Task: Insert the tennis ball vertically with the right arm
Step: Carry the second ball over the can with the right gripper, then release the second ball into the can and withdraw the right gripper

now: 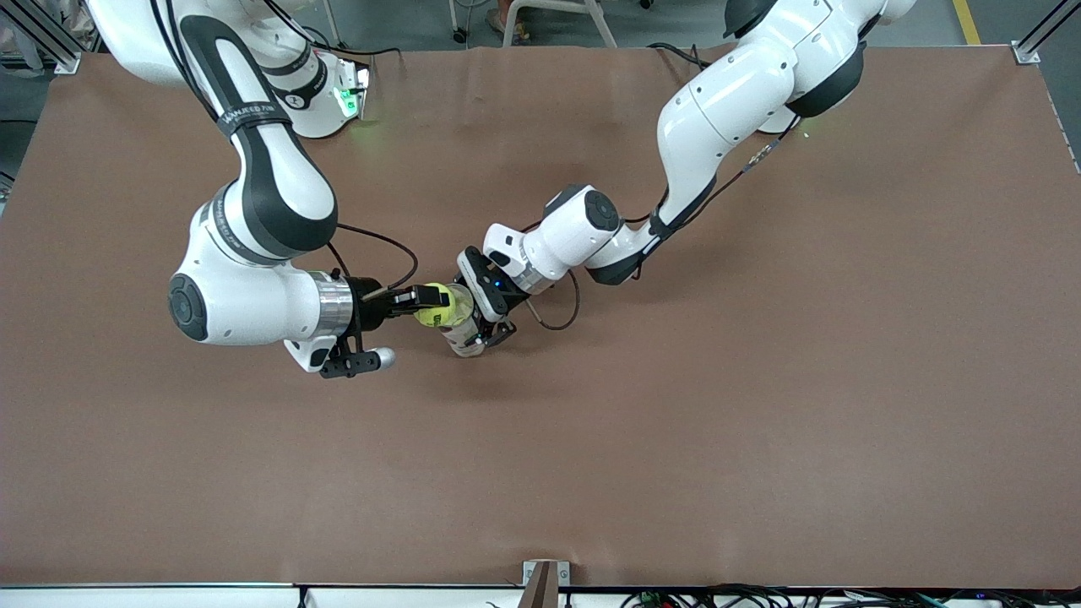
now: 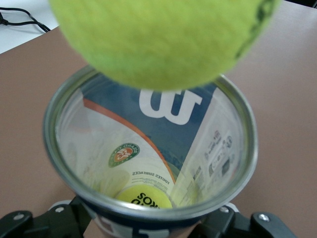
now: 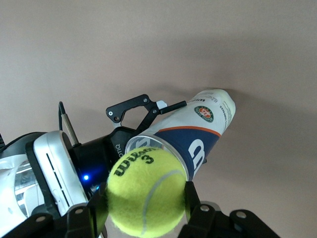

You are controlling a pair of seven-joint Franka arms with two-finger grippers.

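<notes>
Brown table [image 1: 760, 439], bare apart from the two arms meeting near its middle. Right arm [image 1: 253, 211] reaches in from its end and the left arm [image 1: 718, 110] from the other.

Tennis ball can [image 1: 463, 325]: clear tube with a blue and white label, held by the left gripper [image 1: 490, 308] around its upper part, fingers closed on the wall just below the metal rim [image 2: 148, 208]. Can is held above the table, mouth up and tipped a little toward the right arm. One ball [image 2: 143, 198] already sits at the bottom inside.

Right gripper [image 1: 432, 297] is over the can mouth, fingers clamped on either side of the tennis ball [image 1: 434, 307], a yellow Wilson 3. In the right wrist view the ball [image 3: 146, 191] sits squarely between the fingers [image 3: 190, 198], in front of the open mouth.

Progress, as a judgement: grasp done, carry done, ball lined up at the opening. Left to do: lower it past the rim and let go. From the left wrist view the ball [image 2: 163, 39] overlaps the rim edge, so centring looks slightly off; can't tell whether it touches.

Clearance: ball nearly fills the mouth, so little margin at the rim. Left gripper's fingers sit close under the rim, near where the right fingers would come down. Plenty of open table all round.
</notes>
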